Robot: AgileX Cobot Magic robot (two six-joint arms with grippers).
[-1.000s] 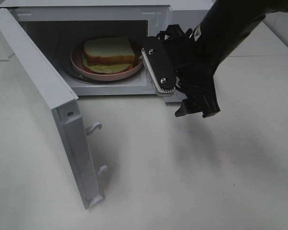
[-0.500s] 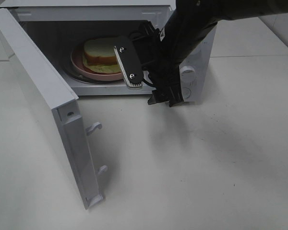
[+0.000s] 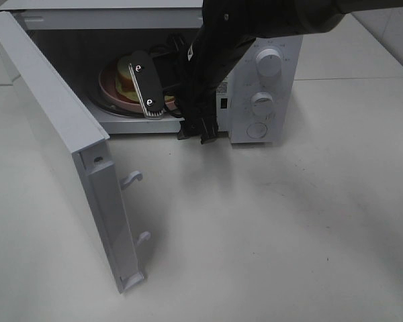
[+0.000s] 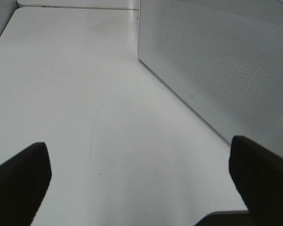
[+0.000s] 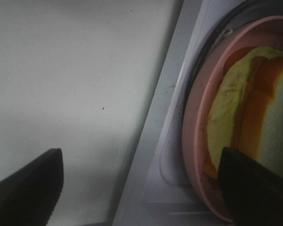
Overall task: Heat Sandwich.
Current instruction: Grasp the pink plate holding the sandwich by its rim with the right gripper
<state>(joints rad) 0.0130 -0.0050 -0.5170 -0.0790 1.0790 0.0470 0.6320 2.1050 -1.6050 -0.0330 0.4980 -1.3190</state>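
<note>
The sandwich (image 3: 125, 68) lies on a round pink plate (image 3: 107, 90) inside the open microwave (image 3: 265, 87). In the exterior view my right gripper (image 3: 174, 111) hangs in front of the oven opening and covers most of the sandwich. Its jaws stand wide open with nothing between them. The right wrist view shows the plate's rim (image 5: 193, 141) and the sandwich (image 5: 233, 108), with pale green filling and orange layers, just ahead of that gripper (image 5: 139, 188). My left gripper (image 4: 141, 188) is open over bare table beside the oven's perforated side wall (image 4: 217, 61).
The microwave door (image 3: 54, 134) is swung fully open to the left, its latch hooks (image 3: 131, 178) pointing out over the table. Two knobs (image 3: 267, 62) and a round button sit on the control panel at the right. White table (image 3: 269, 235) spreads in front.
My right arm has swept left across the oven's front, uncovering the control panel and now hiding most of the sandwich. The sandwich, plate and door have not moved.
</note>
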